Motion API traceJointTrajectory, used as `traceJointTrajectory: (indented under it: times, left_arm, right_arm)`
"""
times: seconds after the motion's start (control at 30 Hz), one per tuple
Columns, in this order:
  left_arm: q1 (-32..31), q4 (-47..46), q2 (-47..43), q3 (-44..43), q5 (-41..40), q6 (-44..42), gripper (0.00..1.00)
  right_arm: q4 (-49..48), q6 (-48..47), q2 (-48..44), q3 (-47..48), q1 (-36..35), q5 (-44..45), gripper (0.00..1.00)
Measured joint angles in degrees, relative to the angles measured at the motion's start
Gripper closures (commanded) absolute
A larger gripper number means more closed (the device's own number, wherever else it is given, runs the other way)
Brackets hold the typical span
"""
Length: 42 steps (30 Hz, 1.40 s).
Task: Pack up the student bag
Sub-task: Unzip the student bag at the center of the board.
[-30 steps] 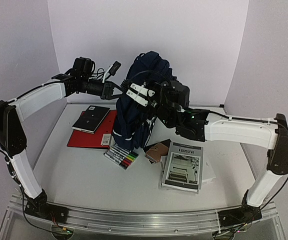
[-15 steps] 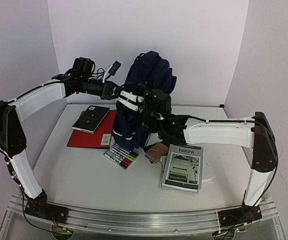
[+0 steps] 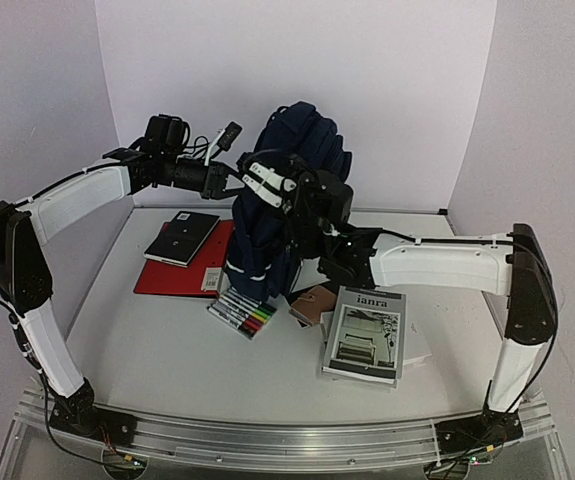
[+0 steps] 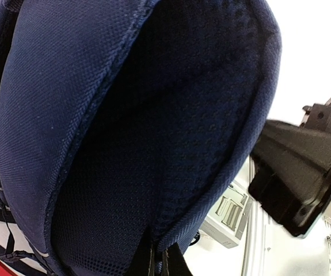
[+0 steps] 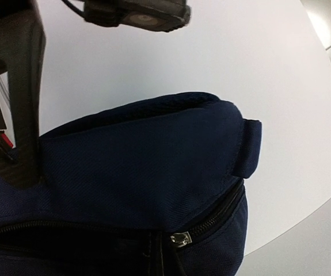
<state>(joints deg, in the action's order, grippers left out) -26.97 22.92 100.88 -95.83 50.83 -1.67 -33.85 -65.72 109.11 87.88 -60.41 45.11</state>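
Observation:
The student bag [image 3: 302, 150], navy blue with thin white stripes, stands upright at the back middle of the table. My left gripper [image 3: 235, 187] reaches in from the left and is shut on the bag's upper edge; its dark fingertips [image 4: 174, 265] pinch the fabric rim of the bag [image 4: 125, 115]. My right gripper [image 3: 253, 170] comes from the right and is at the bag's top next to the left one. In the right wrist view its jaws [image 5: 162, 259] are at the pull of a silver zipper slider [image 5: 180, 238].
A pack of markers [image 3: 244, 313] lies in front of the bag. A red folder [image 3: 177, 268] and a black notebook [image 3: 180, 237] lie to the left. A grey book titled "ianra" [image 3: 367, 332] and a brown item [image 3: 314, 300] lie to the right.
The right gripper has moved slightly along the bag's top. The left arm has kept its hold without moving.

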Motion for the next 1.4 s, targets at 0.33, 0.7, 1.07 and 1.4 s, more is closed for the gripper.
traceJointTrajectory:
  times: [0.33,0.7,1.07,1.4]
  left_arm:
    - [0.4,-0.5,-1.1,1.8,0.0,-0.5,1.00]
    - [0.5,-1.0,-1.2,2.0,0.8,-0.8,1.00]
    - [0.8,-6.3,-1.2,3.5,8.5,6.6,1.00]
    - [0.8,-10.8,-1.2,3.5,13.1,12.5,1.00]
  right_arm:
    - [12.7,18.9,-8.0,8.1,4.0,-7.5,1.00]
    - [34.8,39.4,-8.5,18.9,14.6,-32.0,0.66]
    - [38.0,35.2,-13.1,6.9,13.7,-41.9,0.33]
    - [29.9,23.8,-16.6,-0.8,8.2,-34.0,0.24]
